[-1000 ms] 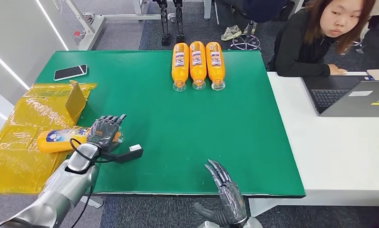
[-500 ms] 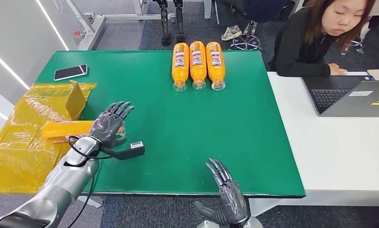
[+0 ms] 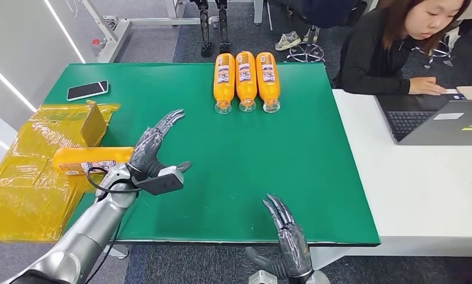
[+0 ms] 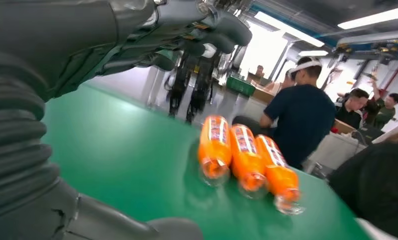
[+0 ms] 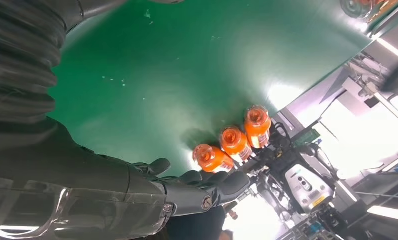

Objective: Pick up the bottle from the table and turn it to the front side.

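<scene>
An orange bottle (image 3: 90,160) lies on its side at the left edge of the green table (image 3: 239,154), partly on yellow plastic wrap (image 3: 26,189), with a strip of label along its near side. My left hand (image 3: 151,149) hovers just right of it, open, fingers spread and pointing toward the table's far side; it holds nothing and is apart from the bottle. The left wrist view shows this hand (image 4: 62,55) above the green surface. My right hand (image 3: 286,235) is open at the table's front edge, empty, and its fingers (image 5: 206,187) lie over the green.
Three orange bottles (image 3: 246,80) lie side by side at the far middle, also seen from the left wrist (image 4: 244,160) and right wrist (image 5: 231,142). A phone (image 3: 87,90) rests far left. A person (image 3: 393,47) sits at a white table (image 3: 423,189) with a laptop (image 3: 440,121).
My left hand has drawn away from the bottle, lifted and moved right with fingers spread. The bottle has rolled, its blue and white label no longer facing up. My right hand barely moved.
</scene>
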